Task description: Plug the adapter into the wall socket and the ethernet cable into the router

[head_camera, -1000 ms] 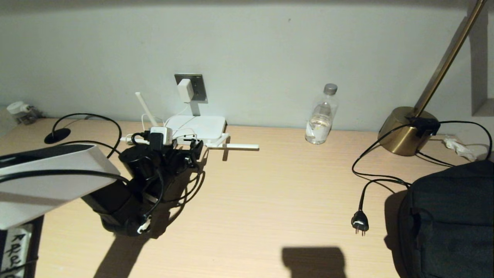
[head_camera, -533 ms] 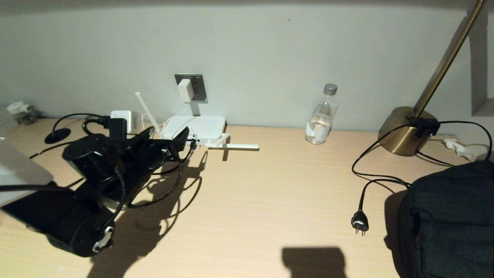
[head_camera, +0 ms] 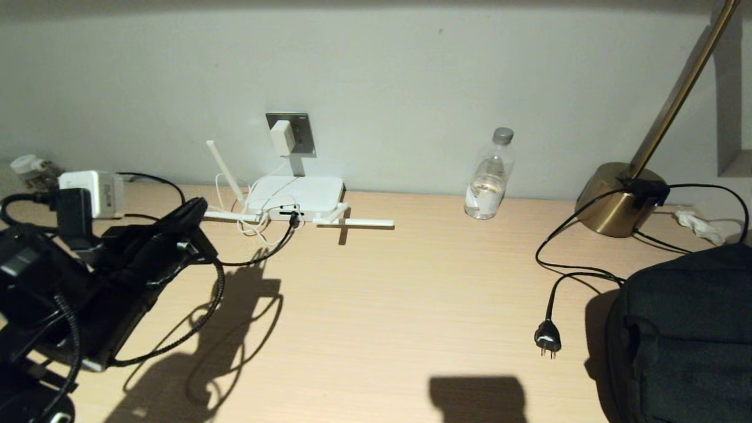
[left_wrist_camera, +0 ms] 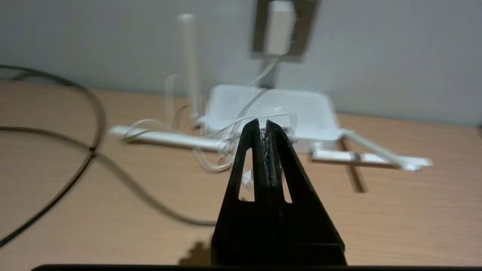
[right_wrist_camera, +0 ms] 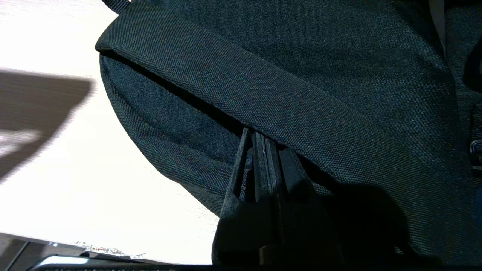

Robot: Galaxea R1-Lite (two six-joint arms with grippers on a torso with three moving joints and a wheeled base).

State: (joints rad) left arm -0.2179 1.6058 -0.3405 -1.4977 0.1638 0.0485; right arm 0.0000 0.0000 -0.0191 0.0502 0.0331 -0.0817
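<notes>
The white adapter (head_camera: 281, 137) sits in the grey wall socket (head_camera: 301, 133), and its thin white cord hangs down to the white router (head_camera: 305, 192) on the desk below. The black ethernet cable (head_camera: 260, 257) has its end in the router's front edge (head_camera: 293, 218) and curves away left across the desk. My left gripper (head_camera: 197, 209) hovers left of the router, apart from it, shut on nothing. In the left wrist view the gripper (left_wrist_camera: 262, 124) points at the router (left_wrist_camera: 301, 109) and the adapter (left_wrist_camera: 280, 26). My right gripper (right_wrist_camera: 260, 137) is shut and rests against a dark bag (right_wrist_camera: 301, 75).
A water bottle (head_camera: 489, 176) stands by the wall and a brass lamp base (head_camera: 617, 200) sits at the far right. A black two-pin plug (head_camera: 547, 339) on a black cord lies near the dark bag (head_camera: 687, 329). One router antenna stands up; the others lie flat on the desk.
My left arm has pulled back to the left, away from the router, and its gripper has shut. The ethernet cable's end stays in the router's front.
</notes>
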